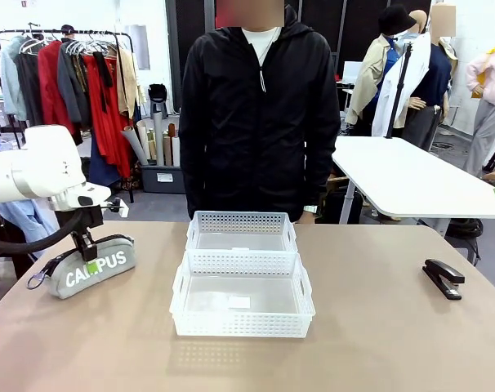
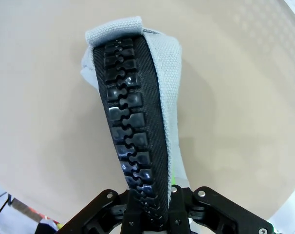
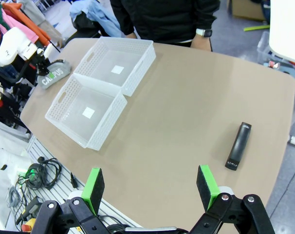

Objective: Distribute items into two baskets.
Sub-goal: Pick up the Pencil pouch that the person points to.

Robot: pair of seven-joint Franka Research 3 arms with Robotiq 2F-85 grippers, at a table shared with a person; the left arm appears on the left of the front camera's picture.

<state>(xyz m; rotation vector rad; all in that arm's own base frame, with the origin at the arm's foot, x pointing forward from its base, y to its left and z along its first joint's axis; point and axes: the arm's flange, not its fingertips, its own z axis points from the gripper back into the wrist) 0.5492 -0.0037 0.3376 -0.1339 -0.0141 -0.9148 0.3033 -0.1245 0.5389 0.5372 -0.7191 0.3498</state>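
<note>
Nearest in the front view, the near basket (image 1: 242,323) touches the far basket (image 1: 241,220) mid-worktop (image 1: 378,327), with the pouch (image 1: 96,265) at far left and the stapler (image 1: 443,278) at right. Left wrist view: the left end effector (image 2: 151,196) pinches the pouch's zipper edge. Right wrist view: the right end effector (image 3: 150,187) hangs spread above the worktop.

Pouch (image 2: 171,73) woven grey cloth, glossy plastic zipper (image 2: 129,113); baskets (image 1: 241,325) perforated white plastic; table (image 1: 386,327) matt, smooth.

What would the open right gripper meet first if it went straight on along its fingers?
The right gripper would probably meet bare table first, between the nearer basket and the stapler; depth is unclear.
</note>
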